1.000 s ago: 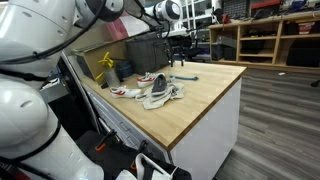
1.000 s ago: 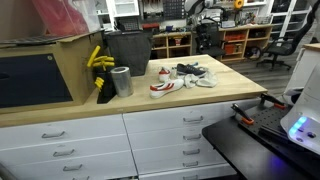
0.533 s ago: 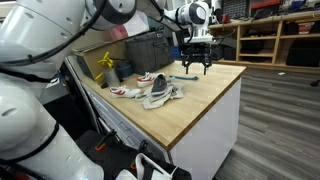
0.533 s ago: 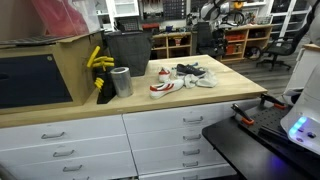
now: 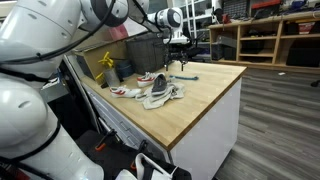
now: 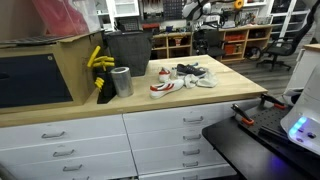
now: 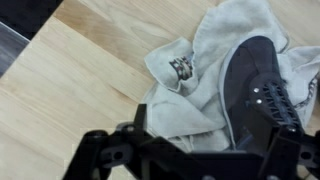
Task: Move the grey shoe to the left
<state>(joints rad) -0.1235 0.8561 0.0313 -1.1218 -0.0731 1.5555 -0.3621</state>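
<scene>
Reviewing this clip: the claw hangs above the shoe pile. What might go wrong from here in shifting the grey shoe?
1. The grey shoe lies right on the pale cloth, so the open claw may well catch pale fabric too.
2. The red-striped sneakers lie beside the pile, and a dragged shoe might shove them.

The arm point(image 5: 120, 8) reaches out, claw point(image 5: 179, 60) pointing down, jaws spread apart.

Distant exteriors; wrist over grey shoe point(image 7: 262, 85)
</scene>
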